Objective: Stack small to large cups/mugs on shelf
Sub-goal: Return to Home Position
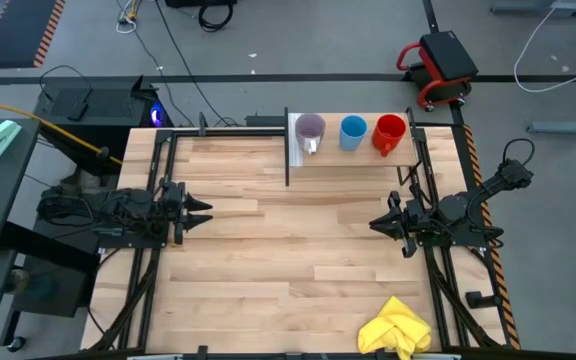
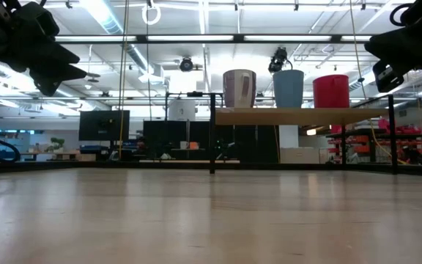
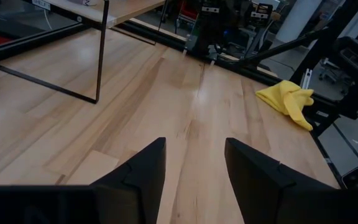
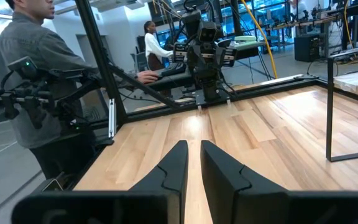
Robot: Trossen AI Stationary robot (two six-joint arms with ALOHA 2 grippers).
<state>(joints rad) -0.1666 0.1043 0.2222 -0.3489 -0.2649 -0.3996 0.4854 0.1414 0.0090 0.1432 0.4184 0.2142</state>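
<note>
three cups (image 1: pixel 353 133) on shelf (image 1: pixel 400 157); both claws well apart from them

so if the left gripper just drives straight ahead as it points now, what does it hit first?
Probably the right gripper: the open left gripper points across bare light wooden tabletop toward it. Height match is unclear.

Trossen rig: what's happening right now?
Nothing is being handled. The purple mug, blue cup and red mug stand side by side, unstacked, in a row on the shelf. The left gripper hangs open over the table's left side; the right gripper, nearly closed and empty, over its right. A yellow cloth lies near the front edge.
</note>
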